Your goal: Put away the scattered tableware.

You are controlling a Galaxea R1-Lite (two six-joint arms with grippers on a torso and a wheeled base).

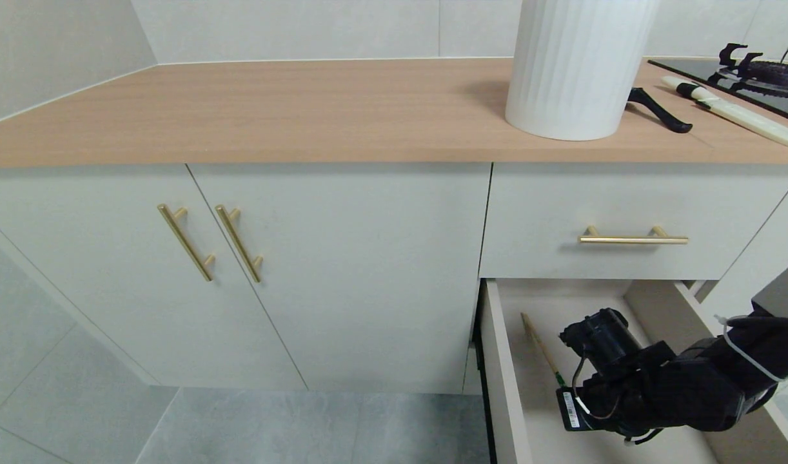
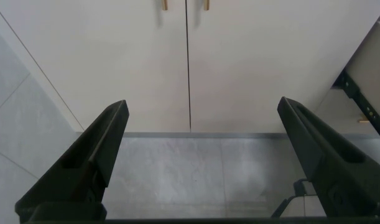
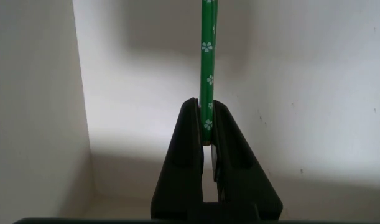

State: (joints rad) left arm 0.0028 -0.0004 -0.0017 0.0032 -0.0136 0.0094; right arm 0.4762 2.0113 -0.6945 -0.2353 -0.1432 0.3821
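Note:
A chopstick (image 1: 540, 346) with a wooden tip and a green flowered end (image 3: 208, 50) slants down into the open lower drawer (image 1: 499, 361). My right gripper (image 3: 206, 121) is shut on its green end, and in the head view that gripper (image 1: 569, 392) is low inside the drawer, near its left wall. A cream knife (image 1: 742, 116) and a black-handled utensil (image 1: 663, 113) lie on the wooden counter at the far right. My left gripper (image 2: 202, 106) hangs open with nothing in it, facing the cabinet doors above the grey floor.
A tall white ribbed container (image 1: 578, 64) stands on the counter (image 1: 271, 109) beside the utensils, with a black stove (image 1: 758, 71) at the right edge. Above the open drawer is a closed drawer with a gold handle (image 1: 632, 239). Two cabinet doors with gold handles (image 1: 210, 241) are shut.

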